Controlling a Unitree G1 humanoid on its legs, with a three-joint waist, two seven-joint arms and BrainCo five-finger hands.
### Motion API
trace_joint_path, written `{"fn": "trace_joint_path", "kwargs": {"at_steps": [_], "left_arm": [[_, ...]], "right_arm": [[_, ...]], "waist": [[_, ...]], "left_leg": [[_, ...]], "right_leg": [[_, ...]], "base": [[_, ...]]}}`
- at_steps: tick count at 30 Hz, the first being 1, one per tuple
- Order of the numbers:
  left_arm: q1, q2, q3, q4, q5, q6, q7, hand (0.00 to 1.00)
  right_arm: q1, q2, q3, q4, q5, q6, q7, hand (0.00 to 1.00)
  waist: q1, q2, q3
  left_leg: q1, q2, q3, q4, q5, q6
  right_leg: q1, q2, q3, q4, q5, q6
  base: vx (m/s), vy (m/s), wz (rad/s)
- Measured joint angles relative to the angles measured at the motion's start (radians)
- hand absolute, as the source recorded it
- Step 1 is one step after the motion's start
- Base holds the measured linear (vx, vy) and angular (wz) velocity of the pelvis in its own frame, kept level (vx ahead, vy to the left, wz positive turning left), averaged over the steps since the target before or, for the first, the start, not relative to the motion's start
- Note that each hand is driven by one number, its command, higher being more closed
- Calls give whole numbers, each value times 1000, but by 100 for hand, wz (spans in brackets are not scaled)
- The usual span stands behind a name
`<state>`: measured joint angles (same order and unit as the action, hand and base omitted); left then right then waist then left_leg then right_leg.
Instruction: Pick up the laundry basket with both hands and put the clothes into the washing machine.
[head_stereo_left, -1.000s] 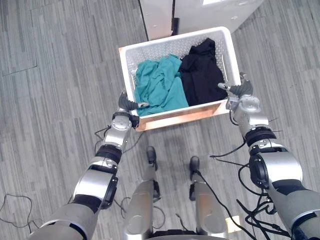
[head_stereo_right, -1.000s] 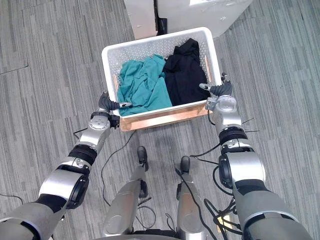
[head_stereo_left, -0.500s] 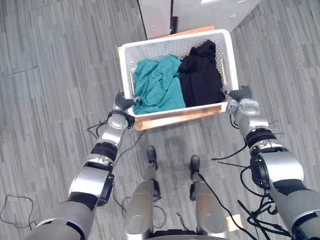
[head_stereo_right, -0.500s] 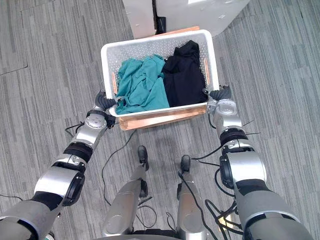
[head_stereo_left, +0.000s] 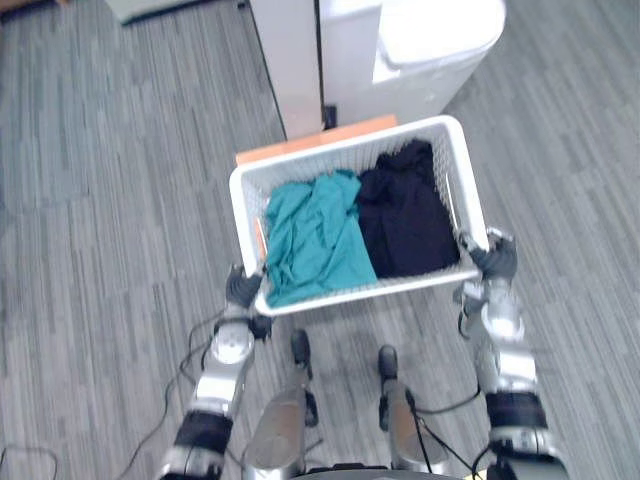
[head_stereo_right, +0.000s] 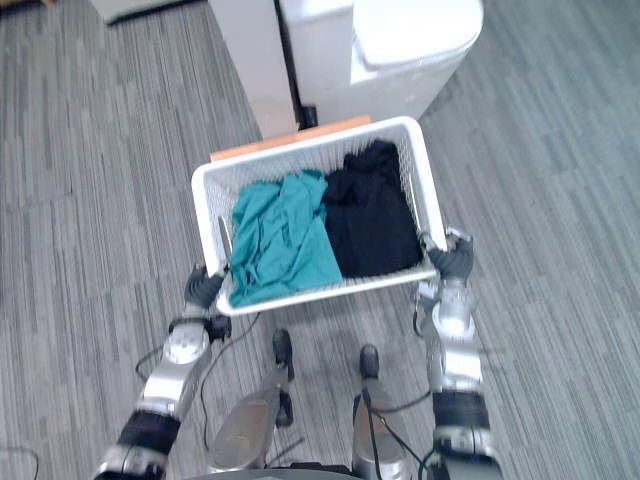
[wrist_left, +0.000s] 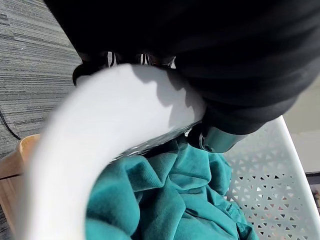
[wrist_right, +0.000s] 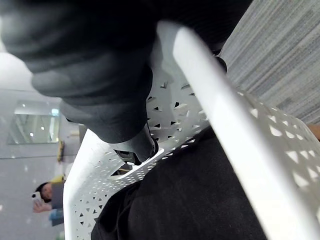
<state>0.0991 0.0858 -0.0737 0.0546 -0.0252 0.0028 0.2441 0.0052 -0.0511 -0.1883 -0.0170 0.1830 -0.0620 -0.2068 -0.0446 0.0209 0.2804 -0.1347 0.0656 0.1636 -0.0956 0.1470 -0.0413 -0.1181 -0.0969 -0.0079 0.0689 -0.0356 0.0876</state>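
Clamping the laundry basket (head_stereo_left: 237, 215) between them, left hand (head_stereo_left: 243, 290) and right hand (head_stereo_left: 497, 259) curl round its side rims

One basket (head_stereo_left: 345, 148). Two garments: one teal garment (head_stereo_left: 315, 235), one black garment (head_stereo_left: 405, 220). One white lidded bin (head_stereo_left: 425, 45). Two hands: left hand (head_stereo_left: 243, 289), right hand (head_stereo_left: 497, 260).

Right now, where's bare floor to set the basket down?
Free: grey floor left of the left hand, and right of the right hand. Crowded ahead: white lidded bin and orange stand by the far rim of the laundry basket.
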Motion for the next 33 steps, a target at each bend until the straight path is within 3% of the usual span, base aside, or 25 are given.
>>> {"fn": "trace_joint_path", "kwargs": {"at_steps": [5,9,10,11,12,13,14,15,16,17,18,19,20,21,22,23,24,25,27,29,31,33], "left_arm": [[100,-5,1,-107,0,1,-26,100],[138,-3,3,-133,0,2,-29,100],[138,-3,4,-133,0,2,-29,100],[138,-3,7,-133,0,2,-29,100],[136,0,13,-133,0,3,-29,100],[134,0,18,-133,0,3,-29,100],[132,0,28,-133,0,3,-29,100],[132,0,35,-133,0,3,-29,100],[132,1,49,-133,0,5,-29,100],[130,-4,51,-131,0,10,-29,100],[129,-10,47,-131,0,12,-29,100],[128,-23,44,-121,0,12,-30,100],[128,-27,43,-118,0,12,-30,100],[128,-43,42,-105,-1,12,-30,100],[127,-47,36,-86,-1,12,-29,100],[127,-54,32,-82,-2,12,-29,100],[126,-65,25,-82,-3,12,-29,100],[126,-67,24,-82,-3,12,-29,100],[127,-66,25,-76,-3,12,-28,100],[128,-66,30,-76,-3,12,-27,100],[140,-66,49,-76,-5,10,-23,100],[155,-52,67,-85,-9,9,-21,100]], "right_arm": [[132,45,-7,-114,-31,-9,39,100],[173,55,2,-128,-37,-9,57,100],[176,54,3,-127,-37,-9,57,100],[171,53,4,-122,-37,-9,59,100],[166,53,10,-114,-37,-10,59,100],[161,53,12,-105,-37,-10,60,100],[146,53,16,-77,-36,-11,63,100],[138,53,19,-62,-36,-11,67,100],[135,53,29,-37,-37,-12,77,100],[138,50,31,-30,-36,-11,77,100],[139,40,29,-23,-36,-10,77,100],[138,14,31,-13,-36,-10,77,100],[137,8,32,-10,-36,-10,77,100],[130,-22,38,-2,-30,-9,78,100],[118,-45,40,0,-26,-8,77,100],[105,-58,40,0,-26,-8,76,100],[84,-88,40,2,-26,-7,75,100],[78,-97,40,4,-27,-6,75,100],[77,-99,43,3,-27,-6,75,100],[76,-98,50,4,-27,-6,75,100],[76,-104,77,8,-27,-7,75,100],[72,-96,108,13,-27,-10,72,100]], "waist": [[-14,-15,-44],[-26,-40,-79],[-26,-44,-87],[-27,-45,-87],[-30,-46,-92],[-36,-49,-95],[-41,-49,-99],[-40,-49,-103],[-36,-53,-118],[-37,-51,-119],[-43,-39,-118],[-51,-15,-120],[-51,-10,-121],[-48,8,-125],[-40,28,-135],[-33,38,-135],[-23,49,-134],[-22,50,-134],[-3,37,-127],[21,35,-125],[54,51,-132],[50,38,-149]], "left_leg": [[74,9,83,0,-30,-3],[149,23,276,14,-97,-18],[149,29,311,27,-106,-15],[163,49,392,50,-127,-14],[169,83,472,88,-147,-13],[170,97,510,111,-161,-16],[180,129,585,155,-186,-25],[187,148,618,173,-195,-31],[215,172,688,205,-218,-65],[242,191,730,227,-234,-87],[261,219,753,261,-247,-101],[281,283,765,349,-281,-98],[282,299,765,374,-287,-89],[255,395,706,575,-302,3],[194,429,545,730,-324,47],[158,406,447,772,-356,14],[89,324,273,797,-409,-33],[58,282,208,788,-429,-37],[-30,131,65,686,-451,-21],[-107,60,-4,577,-437,-29],[-108,24,-35,431,-280,-35],[-90,-5,-11,430,-302,29]], "right_leg": [[20,10,82,2,0,0],[-17,36,252,11,17,5],[-27,33,251,-1,14,-4],[-36,8,142,-25,11,-70],[-57,-39,-60,-19,27,-147],[-64,-69,-180,-13,32,-170],[-61,-121,-419,4,34,-212],[-61,-143,-523,21,39,-228],[-61,-181,-682,74,102,-241],[-63,-175,-673,94,116,-159],[-64,-154,-639,107,97,-106],[-69,-121,-592,142,63,-89],[-72,-113,-582,150,54,-91],[-78,-70,-512,186,6,-106],[-77,-39,-458,187,-17,-121],[-76,-30,-437,182,-22,-122],[-67,-12,-389,169,-25,-122],[-53,-5,-372,156,-25,-122],[16,-7,-311,109,-28,-117],[62,-9,-272,62,-34,-107],[99,-4,-202,27,-35,-58],[123,-14,-122,-29,-25,-20]], "base": [[32,-16,-51],[-32,17,-133],[-25,20,-181],[-11,13,-194],[-8,9,-195],[49,-8,-190],[49,-12,-154],[131,-83,-216],[148,-150,-188],[186,-201,-177],[229,-282,-130],[196,-246,-95],[227,-279,-135],[172,-175,-144],[162,-120,-165],[159,-22,-149],[130,33,-107],[205,30,-104],[242,42,-78],[222,121,-83],[237,173,-104],[394,212,-37]]}}
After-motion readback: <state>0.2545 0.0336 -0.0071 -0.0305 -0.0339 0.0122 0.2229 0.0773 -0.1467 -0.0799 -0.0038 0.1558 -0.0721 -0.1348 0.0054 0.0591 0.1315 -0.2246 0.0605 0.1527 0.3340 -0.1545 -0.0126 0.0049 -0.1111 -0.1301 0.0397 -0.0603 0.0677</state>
